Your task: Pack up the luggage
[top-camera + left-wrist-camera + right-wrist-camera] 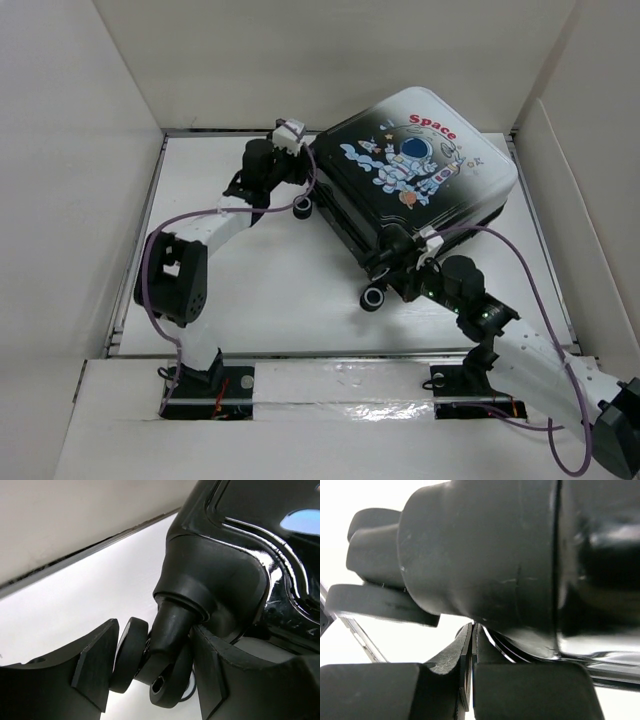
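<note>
Left gripper (152, 647) first: we see it closed partway around a caster wheel (131, 652) at a corner of the luggage (420, 165). One of its fingers (95, 665) lies against the tyre at 9 o'clock. The other lies against the wheel's fork at 3 o'clock, just under the rounded black housing. From the overhead camera this happens at the 9 o'clock corner of the luggage, where the left arm reaches in from 7 o'clock.

We find the right gripper (471, 640) narrow, its two fingers (530, 690) pressed together with no gap that we can see. It sits directly under another black wheel housing (480, 555). We cannot tell whether anything thin is pinched between the tips. From above, it meets the luggage at the 6 o'clock corner, with the right arm coming up from 5 o'clock.

We see the luggage lying flat on the white counter (270, 280), toward 1 o'clock from the counter's middle and turned at an angle. Its two shells are together and the printed one faces up. That shell fades from white at 1 o'clock to black at 7 o'clock. It shows an astronaut cartoon, with red "Space" lettering toward 12 o'clock.

Two more wheels show along its dark edge, one (303, 205) at 8 o'clock and one (375, 297) at 7 o'clock, both free of the grippers.

White panels (300, 50) wall in the counter. A purple cable (165, 225) loops along the left arm.
</note>
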Robot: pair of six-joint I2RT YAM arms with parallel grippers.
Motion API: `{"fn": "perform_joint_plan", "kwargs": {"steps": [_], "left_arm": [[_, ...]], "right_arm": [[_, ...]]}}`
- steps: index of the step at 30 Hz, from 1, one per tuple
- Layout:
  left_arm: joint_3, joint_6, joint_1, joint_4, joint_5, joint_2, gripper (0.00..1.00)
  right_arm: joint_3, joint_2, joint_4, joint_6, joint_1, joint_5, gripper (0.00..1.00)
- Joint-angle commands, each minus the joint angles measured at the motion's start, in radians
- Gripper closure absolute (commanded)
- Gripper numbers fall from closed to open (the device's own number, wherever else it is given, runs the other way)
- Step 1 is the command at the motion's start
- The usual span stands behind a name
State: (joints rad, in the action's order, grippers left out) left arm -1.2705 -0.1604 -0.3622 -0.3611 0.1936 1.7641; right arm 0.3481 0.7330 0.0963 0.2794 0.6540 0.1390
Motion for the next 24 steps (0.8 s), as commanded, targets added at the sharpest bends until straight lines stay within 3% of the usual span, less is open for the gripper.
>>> {"fn": "perform_joint_plan", "kwargs": {"steps": [1, 7, 11, 16, 20, 21, 22, 24], "left_arm": [[0.220, 0.277, 0.008, -0.117, -0.181, -0.098, 1.00], [0.536, 0.464, -0.072, -0.280, -0.229, -0.307, 1.00], [0.697, 0.513, -0.163, -0.305, -0.247, -0.439, 1.00], [0.790, 0.548, -0.313, -0.282, -0.272, -0.546, 1.00], [0.809, 0.588, -0.394, -0.308, -0.234, -0.558, 1.00], [0.807, 0.611, -0.403, -0.315, -0.211, -0.554, 1.00], [0.809, 0.627, -0.403, -0.343, -0.200, -0.551, 1.00], [0.813, 0.660, -0.414, -0.384, -0.134, -0.545, 1.00]], "right_arm": [[0.095, -0.047, 0.141, -0.016, -0.071, 0.060, 1.00], [0.264, 0.020, 0.099, -0.052, -0.215, 0.083, 1.00], [0.354, 0.069, 0.091, -0.049, -0.385, 0.152, 1.00], [0.252, 0.014, 0.168, 0.047, -0.438, 0.139, 1.00], [-0.042, -0.017, 0.455, 0.193, -0.247, -0.019, 1.00], [-0.114, -0.004, 0.501, 0.205, -0.185, -0.155, 1.00], [-0.127, 0.050, 0.554, 0.198, -0.068, -0.221, 1.00], [-0.091, 0.126, 0.540, 0.176, 0.017, -0.356, 1.00]]}}
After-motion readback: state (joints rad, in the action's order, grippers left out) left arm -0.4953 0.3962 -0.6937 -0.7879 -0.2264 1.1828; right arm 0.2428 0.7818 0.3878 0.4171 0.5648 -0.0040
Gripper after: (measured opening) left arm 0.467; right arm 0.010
